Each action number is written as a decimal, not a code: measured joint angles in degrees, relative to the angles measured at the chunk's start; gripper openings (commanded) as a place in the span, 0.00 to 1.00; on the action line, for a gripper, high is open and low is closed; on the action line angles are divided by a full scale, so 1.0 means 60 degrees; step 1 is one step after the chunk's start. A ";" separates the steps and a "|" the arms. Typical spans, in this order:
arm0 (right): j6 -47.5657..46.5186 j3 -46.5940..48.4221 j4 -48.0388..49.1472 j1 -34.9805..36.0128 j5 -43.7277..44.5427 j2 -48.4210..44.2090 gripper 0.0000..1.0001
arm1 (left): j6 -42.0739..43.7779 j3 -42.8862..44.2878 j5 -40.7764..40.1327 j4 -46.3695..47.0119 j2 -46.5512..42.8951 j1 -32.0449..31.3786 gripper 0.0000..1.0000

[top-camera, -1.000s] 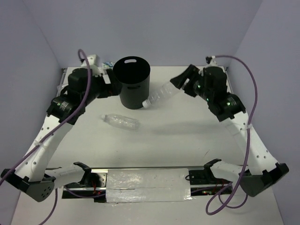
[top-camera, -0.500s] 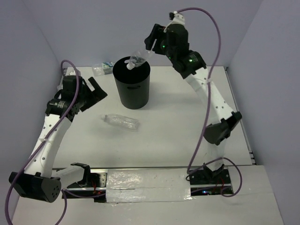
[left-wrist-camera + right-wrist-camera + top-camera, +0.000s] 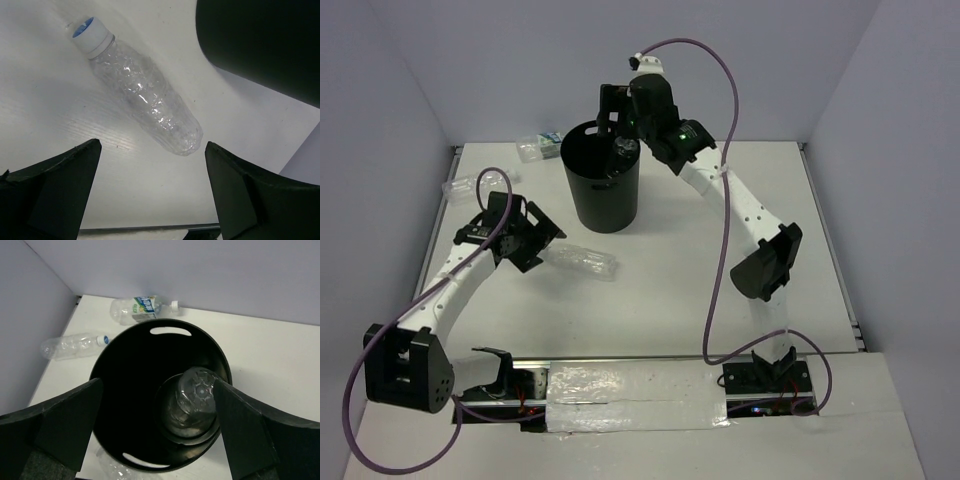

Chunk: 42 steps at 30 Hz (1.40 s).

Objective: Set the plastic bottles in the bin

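The black bin [image 3: 603,200] stands at the back middle of the table. My right gripper [image 3: 620,125] hovers open over its mouth, holding nothing. Inside the bin [image 3: 120,390], one clear bottle [image 3: 197,397] stands base up against the right wall, clear of both fingers. A second clear bottle [image 3: 582,260] lies on the table in front of the bin. My left gripper [image 3: 542,248] is open just left of it. In the left wrist view that bottle [image 3: 145,95] lies ahead of the open gripper [image 3: 152,150], white cap pointing away.
A labelled bottle [image 3: 142,307] lies by the back wall behind the bin. Another clear bottle with a blue-topped cap [image 3: 72,345] rests near the left wall. The bin's side [image 3: 260,40] rises close to the right of the left gripper.
My right arm carried its bottle across over the bin and opened, and the bottle dropped inside. The left arm came down and forward to the bottle lying on the table.
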 measured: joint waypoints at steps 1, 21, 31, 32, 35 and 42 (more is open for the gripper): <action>-0.0018 -0.0011 -0.0004 0.0022 -0.0022 -0.0069 0.98 | -0.0149 -0.0066 0.0058 0.0149 0.0127 0.0000 0.99; 0.0288 -0.7395 0.0565 0.0058 0.1013 -0.8218 1.00 | -0.1490 0.0073 -0.0066 0.1155 0.2557 0.0000 0.99; 0.0612 -0.8816 -0.0160 0.0058 0.1494 -0.9092 1.00 | -0.1920 -0.0113 -0.0688 0.2080 0.3763 -0.0022 0.66; 0.0641 -0.8867 -0.0229 0.0058 0.1541 -0.9154 1.00 | -0.1912 -0.0102 -0.0805 0.2102 0.3752 -0.0022 0.59; 0.0699 -0.9041 -0.0390 0.0058 0.1665 -0.9402 1.00 | -0.1723 -0.0102 -0.1337 0.1953 0.3519 -0.0022 0.51; 0.0732 -0.9078 -0.0506 0.0058 0.1869 -0.9781 1.00 | -0.0346 0.1184 -0.3122 0.0466 0.1668 -0.0022 0.48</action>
